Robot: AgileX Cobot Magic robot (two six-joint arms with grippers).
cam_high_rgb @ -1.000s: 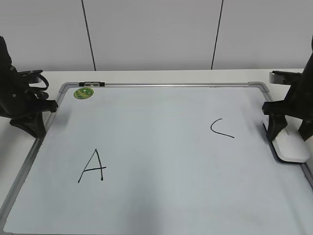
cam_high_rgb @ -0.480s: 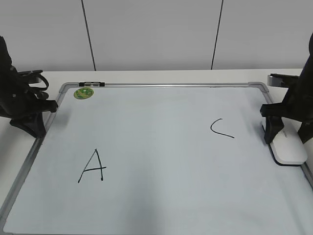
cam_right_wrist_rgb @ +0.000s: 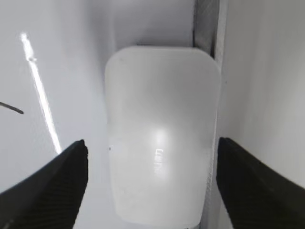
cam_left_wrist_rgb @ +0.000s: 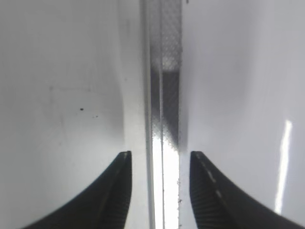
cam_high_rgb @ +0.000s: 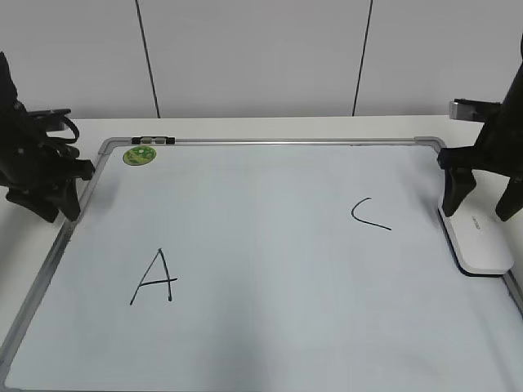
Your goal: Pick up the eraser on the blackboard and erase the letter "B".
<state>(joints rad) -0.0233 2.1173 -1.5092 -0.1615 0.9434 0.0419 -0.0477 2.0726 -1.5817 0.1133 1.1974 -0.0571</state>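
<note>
The white eraser (cam_high_rgb: 482, 242) lies flat at the right edge of the blackboard (cam_high_rgb: 261, 245), against its grey frame. My right gripper (cam_high_rgb: 480, 209) hangs just above the eraser's far end, open and empty. In the right wrist view the eraser (cam_right_wrist_rgb: 162, 133) fills the space below the two spread fingers (cam_right_wrist_rgb: 151, 143) without touching them. My left gripper (cam_high_rgb: 61, 211) is open and empty over the board's left frame (cam_left_wrist_rgb: 164, 95), its fingers (cam_left_wrist_rgb: 159, 155) on either side of the frame. No letter "B" shows on the board.
A black "A" (cam_high_rgb: 155, 278) is at the board's lower left and a black "C" (cam_high_rgb: 369, 214) at the right, near the eraser. A round green sticker (cam_high_rgb: 140, 154) sits at the top left corner. The white table surrounds the board.
My right gripper has lifted up off the eraser, which stays on the board by the right frame. The left arm has shifted slightly up and to the left.
</note>
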